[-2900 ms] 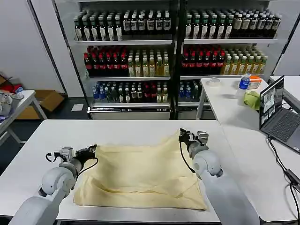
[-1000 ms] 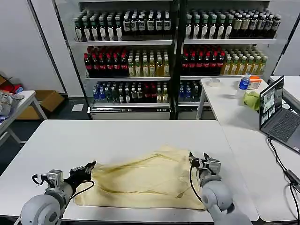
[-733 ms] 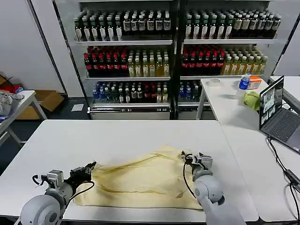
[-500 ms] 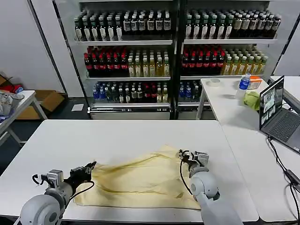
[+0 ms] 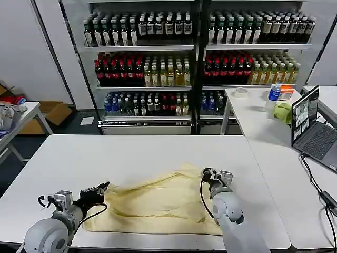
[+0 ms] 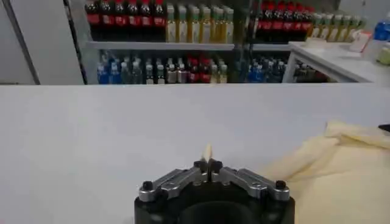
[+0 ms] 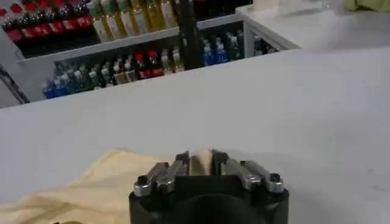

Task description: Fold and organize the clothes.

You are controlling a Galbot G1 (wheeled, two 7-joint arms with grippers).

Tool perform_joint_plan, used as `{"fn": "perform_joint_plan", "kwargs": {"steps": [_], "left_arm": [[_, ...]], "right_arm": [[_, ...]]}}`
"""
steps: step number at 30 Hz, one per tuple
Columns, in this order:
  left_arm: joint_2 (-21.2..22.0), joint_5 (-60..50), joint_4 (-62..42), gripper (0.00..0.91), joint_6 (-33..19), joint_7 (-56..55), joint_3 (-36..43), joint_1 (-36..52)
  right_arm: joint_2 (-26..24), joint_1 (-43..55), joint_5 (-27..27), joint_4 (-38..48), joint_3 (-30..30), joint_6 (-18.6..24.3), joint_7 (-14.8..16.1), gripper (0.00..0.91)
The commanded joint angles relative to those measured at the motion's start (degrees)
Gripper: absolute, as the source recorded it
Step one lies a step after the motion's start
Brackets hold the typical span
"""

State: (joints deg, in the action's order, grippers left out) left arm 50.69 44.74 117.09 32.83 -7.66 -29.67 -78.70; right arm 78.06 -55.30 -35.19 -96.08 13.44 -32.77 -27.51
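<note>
One pale yellow thin-cloth T-shirt [image 5: 158, 203] lies crumpled on the white table's [image 5: 131, 153] near half. Two grippers clamp it: left gripper [image 5: 100, 191] on its left edge, right gripper [image 5: 207, 175] on its right.

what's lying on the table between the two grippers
In the head view, only the cream T-shirt spans from left gripper to right gripper; each pinches an edge.

The left gripper [image 5: 101, 190] is raised above the white table's left half, its black fingers pressed together on a corner of the pale yellow cloth T-shirt [image 5: 158, 203]. The right gripper [image 5: 206, 174] is held further back, toward the table's right edge, with its fingers clamped on another fold of that shirt.
</note>
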Motion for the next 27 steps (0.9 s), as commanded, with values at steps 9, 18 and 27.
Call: {"fn": "perform_joint_plan", "kwargs": {"steps": [9,18,27], "left_arm": [[-0.1,0.1,-0.5,0.030,-0.1,0.2,0.4,0.9],[-0.6,0.3,-0.5,0.030,0.0,0.5,0.0,1.0],[-0.5,0.3,-0.2,0.030,0.0,0.8,-0.3,0.8]], "right_arm": [[-1.7,-0.3,5.2,-3.5,0.3,3.4,1.9,0.000],[-6.1,-6.3,13.1,-10.6,0.5,3.0,8.0,0.000],[-8.8,-11.3,23.7,-13.8,1.2,5.4,13.0,0.000]]}}
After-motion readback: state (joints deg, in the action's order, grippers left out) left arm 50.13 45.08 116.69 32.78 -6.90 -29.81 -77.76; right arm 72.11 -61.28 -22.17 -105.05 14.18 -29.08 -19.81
